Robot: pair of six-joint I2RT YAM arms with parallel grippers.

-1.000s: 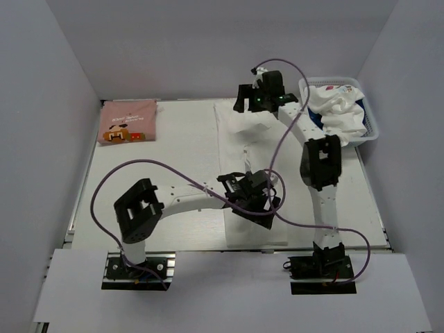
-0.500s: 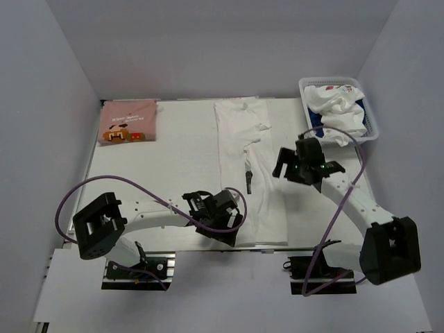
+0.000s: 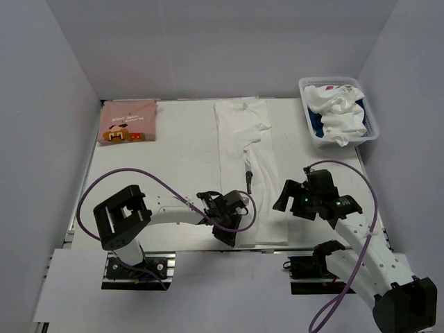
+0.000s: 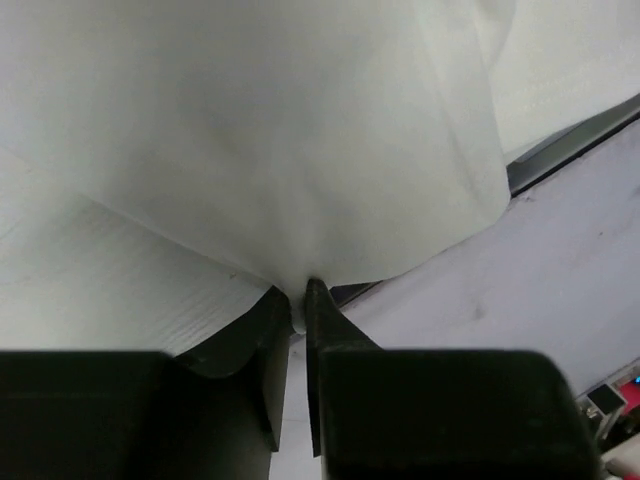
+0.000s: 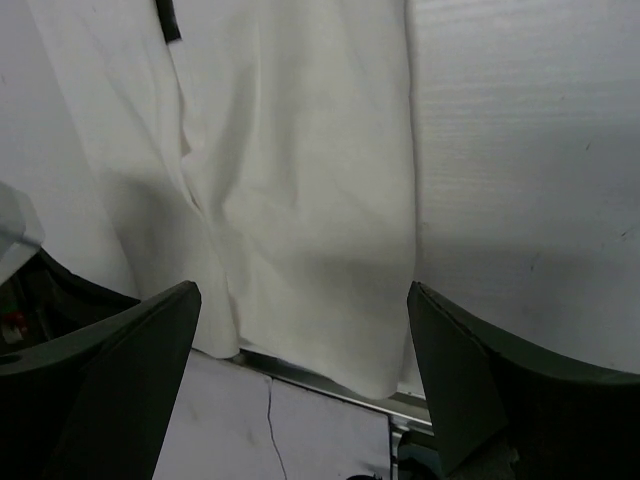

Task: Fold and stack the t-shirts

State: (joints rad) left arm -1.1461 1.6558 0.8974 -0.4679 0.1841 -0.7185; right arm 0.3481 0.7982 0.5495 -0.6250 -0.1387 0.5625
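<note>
One large white t-shirt (image 3: 239, 149) lies folded into a long strip down the middle of the counter (image 3: 173, 159), running away from the arms toward the far wall. The left gripper (image 3: 227, 232) is down at the strip's near left corner, clenched on the hem: in its wrist view the two fingers (image 4: 265, 335) stand almost together with the cloth's edge pinched between them. A small dark tag (image 3: 248, 182) sits on the shirt just ahead of it. The right gripper (image 3: 293, 198) hangs just right of the strip's near end, released, spread wide with nothing in it. Far ahead and left of the left gripper, a pink t-shirt (image 3: 127, 121) rests folded flat. Far ahead and right of the right gripper stands a white lattice basket (image 3: 372, 132), holding a crumpled white tee with coloured marks (image 3: 336, 104) and a navy blue one (image 3: 317, 127) beneath it.
</note>
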